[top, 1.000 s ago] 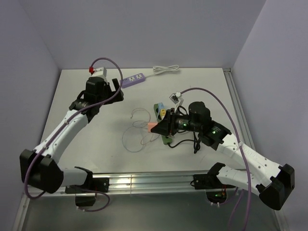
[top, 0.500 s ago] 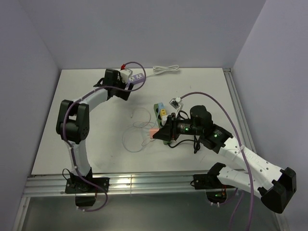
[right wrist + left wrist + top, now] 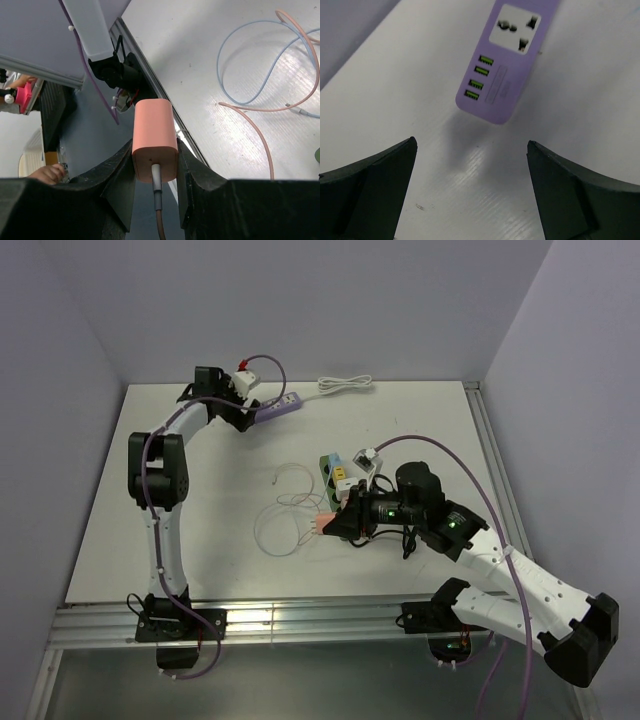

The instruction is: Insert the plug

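Observation:
A salmon-pink plug (image 3: 155, 137) with its pink cable sits between the fingers of my right gripper (image 3: 155, 150), which is shut on it. In the top view this gripper (image 3: 330, 523) holds the plug (image 3: 318, 525) just above the middle of the table. The purple power strip (image 3: 278, 405) lies at the back, just left of centre. In the left wrist view its near end (image 3: 512, 60) shows a socket and green USB ports. My left gripper (image 3: 471, 143) hovers open just short of that end, with nothing between its fingers. From above, the left gripper (image 3: 243, 412) sits beside the strip's left end.
A green power strip (image 3: 334, 473) with coloured blocks lies beside the right gripper. Thin pink and blue cable loops (image 3: 285, 520) spread over the table centre. A coiled white cord (image 3: 345, 386) lies at the back. The metal rail (image 3: 300, 618) runs along the near edge.
The left arm has swung down and back, bringing its open gripper to the purple strip's left end. The right gripper has shifted slightly nearer with the plug still held.

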Robot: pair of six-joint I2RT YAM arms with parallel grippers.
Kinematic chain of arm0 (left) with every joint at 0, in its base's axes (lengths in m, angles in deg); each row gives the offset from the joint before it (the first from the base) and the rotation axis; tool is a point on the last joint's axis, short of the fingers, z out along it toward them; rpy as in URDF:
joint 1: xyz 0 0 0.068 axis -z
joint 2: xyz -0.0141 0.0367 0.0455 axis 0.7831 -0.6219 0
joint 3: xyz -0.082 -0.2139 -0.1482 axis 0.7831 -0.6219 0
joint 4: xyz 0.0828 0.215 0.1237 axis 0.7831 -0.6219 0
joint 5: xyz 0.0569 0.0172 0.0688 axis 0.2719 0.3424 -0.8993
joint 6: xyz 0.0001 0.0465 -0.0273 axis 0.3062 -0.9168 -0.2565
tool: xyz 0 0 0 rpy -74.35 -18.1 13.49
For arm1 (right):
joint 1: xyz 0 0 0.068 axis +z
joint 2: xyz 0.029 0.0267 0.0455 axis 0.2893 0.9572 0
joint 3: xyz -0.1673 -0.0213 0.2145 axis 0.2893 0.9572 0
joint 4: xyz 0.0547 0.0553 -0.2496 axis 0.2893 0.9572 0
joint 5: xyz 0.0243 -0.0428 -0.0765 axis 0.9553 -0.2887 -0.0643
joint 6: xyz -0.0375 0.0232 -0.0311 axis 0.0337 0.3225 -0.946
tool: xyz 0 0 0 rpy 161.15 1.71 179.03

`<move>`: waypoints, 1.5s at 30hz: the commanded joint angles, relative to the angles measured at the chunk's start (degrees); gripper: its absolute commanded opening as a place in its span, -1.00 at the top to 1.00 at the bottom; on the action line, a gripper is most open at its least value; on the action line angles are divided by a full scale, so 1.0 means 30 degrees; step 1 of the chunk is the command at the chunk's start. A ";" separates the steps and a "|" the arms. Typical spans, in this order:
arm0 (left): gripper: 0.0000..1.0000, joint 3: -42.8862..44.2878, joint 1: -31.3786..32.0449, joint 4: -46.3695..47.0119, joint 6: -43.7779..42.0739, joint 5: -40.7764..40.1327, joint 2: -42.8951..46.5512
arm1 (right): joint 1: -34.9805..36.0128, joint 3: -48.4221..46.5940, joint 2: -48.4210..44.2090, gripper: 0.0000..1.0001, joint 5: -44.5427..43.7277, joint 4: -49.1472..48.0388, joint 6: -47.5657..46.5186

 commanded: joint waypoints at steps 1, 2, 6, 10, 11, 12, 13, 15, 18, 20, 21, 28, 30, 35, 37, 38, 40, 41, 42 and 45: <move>-0.94 0.0752 -0.0109 -0.1291 -0.2102 0.2156 -0.0665 | -0.0071 0.0060 0.0069 1.00 -0.0008 -0.0653 -0.0200; -0.93 0.1275 -0.0109 -0.1702 -0.2339 0.2595 -0.0870 | -0.0129 0.0002 0.0215 1.00 -0.0038 -0.0624 -0.0229; -0.94 0.2157 -0.0197 -0.2234 -0.2197 0.4147 -0.2040 | -0.0188 0.0031 0.0479 1.00 -0.0243 -0.1091 0.0005; -0.94 0.3415 -0.0226 -0.2321 -0.1787 0.5173 -0.3125 | -0.0188 0.0060 0.0890 1.00 -0.0302 -0.1297 0.0210; -0.94 0.3999 -0.0226 -0.2293 -0.1669 0.5496 -0.3360 | -0.0159 0.0089 0.0948 1.00 -0.0389 -0.1327 0.0211; -0.95 0.4411 -0.0226 -0.2438 -0.1522 0.5412 -0.3797 | -0.0188 0.0147 0.1007 1.00 -0.0448 -0.1385 0.0327; -0.95 0.4821 -0.0197 -0.2468 -0.1260 0.5383 -0.4004 | -0.0217 0.0177 0.1037 1.00 -0.0506 -0.1386 0.0328; -0.97 0.5673 -0.0197 -0.2266 -0.0531 0.5558 -0.4444 | -0.0188 0.0148 0.1095 1.00 -0.0682 -0.1327 0.0240; -0.99 0.6259 -0.0197 -0.1620 0.0031 0.5439 -0.4796 | -0.0218 0.0119 0.1300 1.00 -0.0799 -0.1443 0.0211; -0.99 0.6988 -0.0168 -0.1822 -0.0055 0.5993 -0.5060 | -0.0247 0.0089 0.1504 1.00 -0.0741 -0.1532 0.0240; -0.99 0.7312 -0.0168 -0.2462 -0.0346 0.6143 -0.5351 | -0.0305 0.0089 0.1593 1.00 -0.0683 -0.1590 0.0240; -0.58 0.7845 0.0680 -0.4255 -0.2719 0.5209 -0.5589 | -0.0481 0.0324 0.1652 1.00 -0.0624 -0.1913 0.0269; -0.49 0.7288 0.1207 -0.4343 -0.3508 0.4421 -0.5443 | -0.0510 0.0353 0.1682 1.00 -0.0565 -0.1913 0.0240; 0.48 0.7200 0.1853 -0.4754 -0.3954 0.3800 -0.5472 | -0.0627 0.0645 0.1506 1.00 -0.0566 -0.2000 0.0269; 0.66 0.6355 0.1825 -0.4375 -0.3399 0.3597 -0.5151 | -0.0657 0.0821 0.1331 1.00 -0.0507 -0.2088 0.0357; 0.74 0.5943 0.1795 -0.3793 -0.2816 0.3479 -0.4714 | -0.0657 0.0880 0.1301 1.00 -0.0449 -0.2205 0.0415; 0.89 0.4832 0.1766 -0.3640 -0.2489 0.3478 -0.4272 | -0.0657 0.1084 0.1068 1.00 -0.0390 -0.2352 0.0503; 0.95 0.4622 0.1766 -0.3872 -0.1995 0.3594 -0.3893 | -0.0715 0.1172 0.0979 1.00 -0.0303 -0.2497 0.0533; 0.99 0.4446 0.1737 -0.4107 -0.1700 0.3798 -0.3744 | -0.0716 0.1260 0.0833 1.00 -0.0215 -0.2615 0.0591; 1.00 0.4123 0.1356 -0.5158 -0.0061 0.4707 -0.3159 | -0.0716 0.1729 0.0306 1.00 -0.0097 -0.2967 0.0679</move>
